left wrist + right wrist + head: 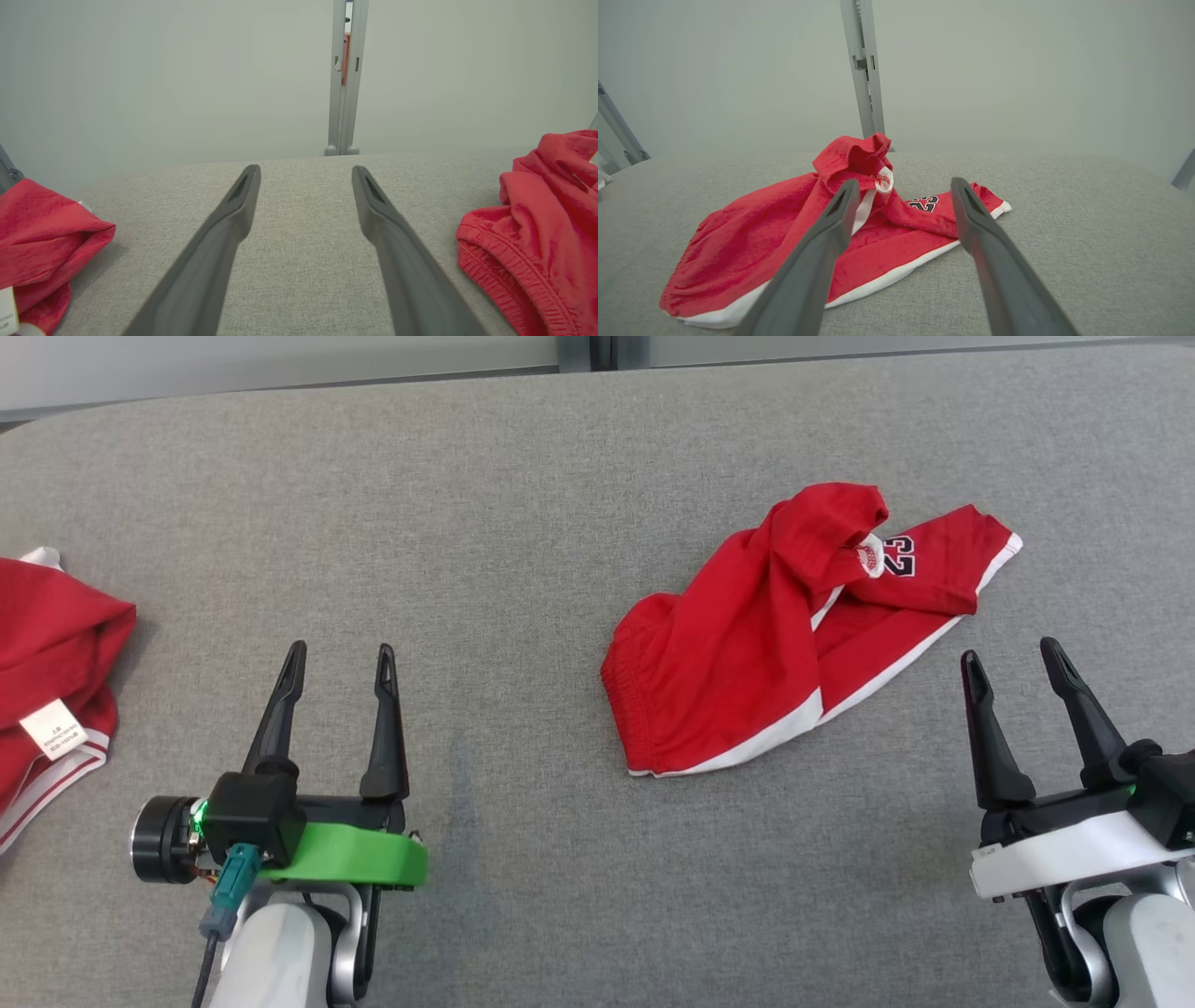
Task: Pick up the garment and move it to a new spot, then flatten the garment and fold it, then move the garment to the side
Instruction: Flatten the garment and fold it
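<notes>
Currently the garment (747,653), red shorts with white trim and a printed number, lies crumpled on the grey table (467,476), with part of it bunched up over the rest. The right gripper (1009,649) stands just right of the garment, jaws wide, holding nothing and clear of the cloth. The left gripper (341,647) stands well left of the garment, also wide and empty. A second red item (47,663) with a white label (53,733) lies farther left of the garment, beyond the left gripper.
</notes>
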Available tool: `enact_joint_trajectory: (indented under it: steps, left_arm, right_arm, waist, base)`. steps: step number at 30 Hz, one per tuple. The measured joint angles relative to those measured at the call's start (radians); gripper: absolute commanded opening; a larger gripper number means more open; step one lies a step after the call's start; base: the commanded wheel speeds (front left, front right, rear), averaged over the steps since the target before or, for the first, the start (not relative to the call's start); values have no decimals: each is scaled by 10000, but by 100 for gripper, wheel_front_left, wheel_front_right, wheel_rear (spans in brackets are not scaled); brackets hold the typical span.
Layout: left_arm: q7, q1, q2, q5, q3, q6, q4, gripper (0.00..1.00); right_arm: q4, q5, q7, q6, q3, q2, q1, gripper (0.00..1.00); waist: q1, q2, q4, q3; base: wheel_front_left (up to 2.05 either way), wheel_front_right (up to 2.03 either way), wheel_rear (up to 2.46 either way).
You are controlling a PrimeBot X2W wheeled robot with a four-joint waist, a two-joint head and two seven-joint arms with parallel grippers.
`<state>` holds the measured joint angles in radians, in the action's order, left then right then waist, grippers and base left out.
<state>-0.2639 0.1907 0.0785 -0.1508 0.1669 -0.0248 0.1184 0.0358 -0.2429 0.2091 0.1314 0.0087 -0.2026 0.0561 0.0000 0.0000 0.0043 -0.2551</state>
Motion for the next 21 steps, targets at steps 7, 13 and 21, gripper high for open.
enact_joint_trajectory:
  steps: [7,13,21]
  left_arm:
    - [0,347,-15,0,75,6,-219,100]
    - [0,786,-52,36,221,59,-383,100]
    - [0,1095,-134,61,382,69,-364,100]
  right_arm:
    - [-577,-115,-142,0,-230,-382,562,100]
    - [-1436,-529,-274,0,127,-834,1822,100]
    - [-2800,-963,-491,0,1072,-1260,3488,100]
  waist:
    - [0,0,115,-469]
    - [0,0,298,-1087]
    - [0,0,655,-1651]
  base:
    - [0,0,0]
    - [0,0,0]
    - [0,0,0]
